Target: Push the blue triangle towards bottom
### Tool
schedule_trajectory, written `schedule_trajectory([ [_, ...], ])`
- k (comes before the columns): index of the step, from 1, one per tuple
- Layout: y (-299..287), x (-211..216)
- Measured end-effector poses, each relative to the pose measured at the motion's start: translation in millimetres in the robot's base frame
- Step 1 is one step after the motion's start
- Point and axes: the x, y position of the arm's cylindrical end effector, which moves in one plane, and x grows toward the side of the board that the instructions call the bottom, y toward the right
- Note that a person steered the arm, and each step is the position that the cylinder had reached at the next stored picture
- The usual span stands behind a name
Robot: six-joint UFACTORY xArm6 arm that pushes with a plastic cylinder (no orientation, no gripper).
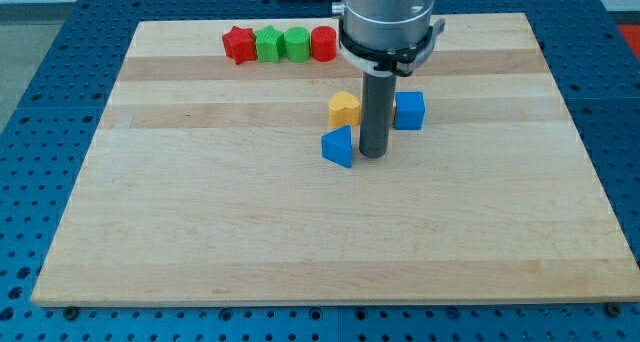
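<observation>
Standing just beside the blue triangle (pixel 338 147) near the board's middle, on its right and perhaps touching, my tip (pixel 373 156), holding nothing, could push it sideways instead of toward the bottom.

No readable text, label or number anywhere.

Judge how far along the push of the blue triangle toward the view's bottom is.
Done: my tip sits just right of the blue triangle. In hand: nothing shows whether a push has begun. Left: nearly everything; the triangle lies mid-board beside the yellow block, far from the board's bottom edge.
</observation>
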Motion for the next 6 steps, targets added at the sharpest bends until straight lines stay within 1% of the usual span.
schedule_trajectory([
  [2, -3, -26],
  [3, -14, -29],
  [5, -59, -29],
  [6, -67, -29],
])
